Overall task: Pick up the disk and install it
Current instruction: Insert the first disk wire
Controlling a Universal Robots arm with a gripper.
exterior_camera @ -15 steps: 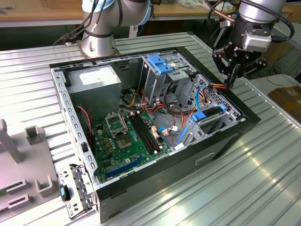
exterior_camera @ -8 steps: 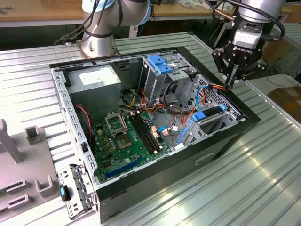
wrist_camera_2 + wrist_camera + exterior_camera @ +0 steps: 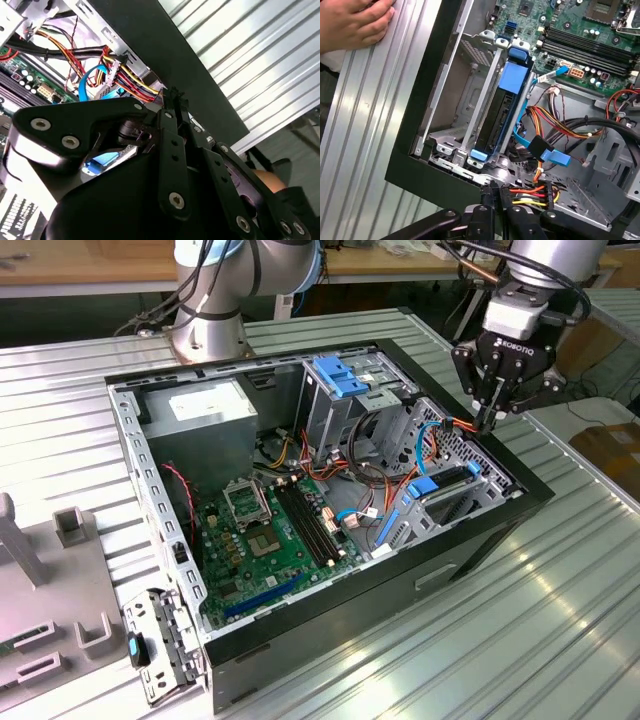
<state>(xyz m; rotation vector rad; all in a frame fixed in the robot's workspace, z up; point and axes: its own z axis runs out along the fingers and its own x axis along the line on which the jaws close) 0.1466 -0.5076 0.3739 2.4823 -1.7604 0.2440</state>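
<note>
- The black multi-link gripper [image 3: 492, 422] hangs over the open black computer case [image 3: 480, 540], at the case's edge on the exterior view's right. Its fingers are drawn together to a narrow tip with a bundle of red, yellow and orange power cables [image 3: 532, 192] held between them.
- The disk, a flat dark drive in a blue plastic side-rail frame [image 3: 507, 100], already sits on edge in the grey metal drive bay [image 3: 465, 95] near the case's front corner, close to the gripper.
- Judging from this, installation looks largely done; whether it is fully latched or cabled, I cannot tell.
- Its long axis runs along the bay, from the case's wall toward the green motherboard [image 3: 580, 30].
- A person's hand [image 3: 352, 22] rests on the ribbed aluminium table [image 3: 370, 125] beside the case.
</note>
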